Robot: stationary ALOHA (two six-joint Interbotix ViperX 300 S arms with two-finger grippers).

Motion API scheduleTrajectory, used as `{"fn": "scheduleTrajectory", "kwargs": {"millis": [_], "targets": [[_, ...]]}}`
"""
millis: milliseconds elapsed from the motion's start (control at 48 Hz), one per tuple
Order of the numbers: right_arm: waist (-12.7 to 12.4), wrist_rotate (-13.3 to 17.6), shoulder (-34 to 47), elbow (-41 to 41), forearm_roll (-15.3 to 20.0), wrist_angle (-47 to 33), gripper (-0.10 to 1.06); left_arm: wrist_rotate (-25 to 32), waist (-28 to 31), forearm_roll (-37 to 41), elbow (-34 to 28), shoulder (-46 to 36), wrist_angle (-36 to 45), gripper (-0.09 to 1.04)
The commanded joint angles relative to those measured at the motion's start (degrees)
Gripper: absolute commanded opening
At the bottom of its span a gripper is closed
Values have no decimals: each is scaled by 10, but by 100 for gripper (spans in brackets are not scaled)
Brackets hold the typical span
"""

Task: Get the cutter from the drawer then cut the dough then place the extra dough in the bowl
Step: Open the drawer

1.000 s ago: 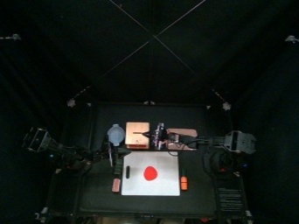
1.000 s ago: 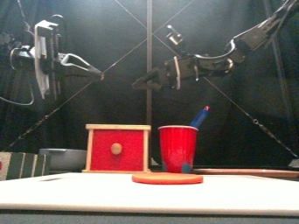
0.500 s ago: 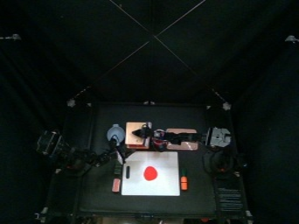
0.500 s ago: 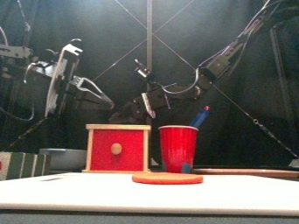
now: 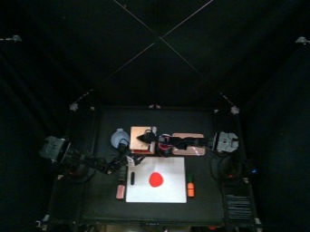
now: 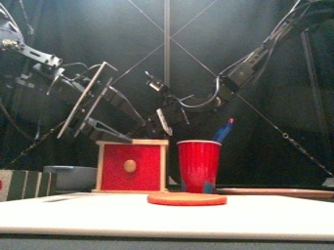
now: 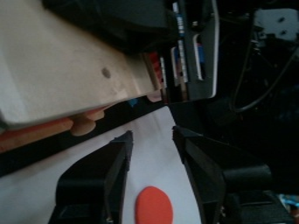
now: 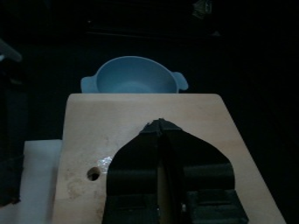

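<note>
The pale wooden box (image 5: 141,137) stands behind the white cutting board (image 5: 177,170), and its red drawer front (image 6: 132,166) sits flush. A flat red dough disc (image 5: 157,178) lies on the board. No cutter shows in any view. My left gripper (image 7: 152,138) is open, low over the board's back left part (image 5: 126,163), with the drawer knob (image 7: 84,125) just ahead of its jaws. My right gripper (image 8: 163,126) is shut with nothing in it and hovers over the box top (image 5: 148,138). The blue-grey bowl (image 5: 119,138) sits left of the box.
A red cup (image 6: 198,164) with a blue toy knife stands right of the box, close behind the dough. The pink tray (image 5: 189,140) lies at the back right. Small toys lie at the board's left (image 5: 119,191) and right (image 5: 190,188) edges.
My left arm has swung down and in toward the box front, and its jaws have opened. The right gripper has moved down closer to the box top.
</note>
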Motion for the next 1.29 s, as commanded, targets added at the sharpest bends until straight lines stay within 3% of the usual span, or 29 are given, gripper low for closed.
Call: {"fn": "scheduleTrajectory", "kwargs": {"millis": [21, 438, 1104, 1292], "targets": [[-1, 0, -8, -7, 0, 3, 1, -19, 8, -1, -7, 14, -1, 85], [2, 1, -8, -8, 0, 3, 1, -32, 60, -11, -4, 28, 3, 85], [11, 2, 1, -12, 0, 3, 1, -29, 79, -11, -28, 60, 33, 85], [11, 3, 1, -12, 0, 3, 1, -28, 79, -10, -20, 54, 33, 77]]}}
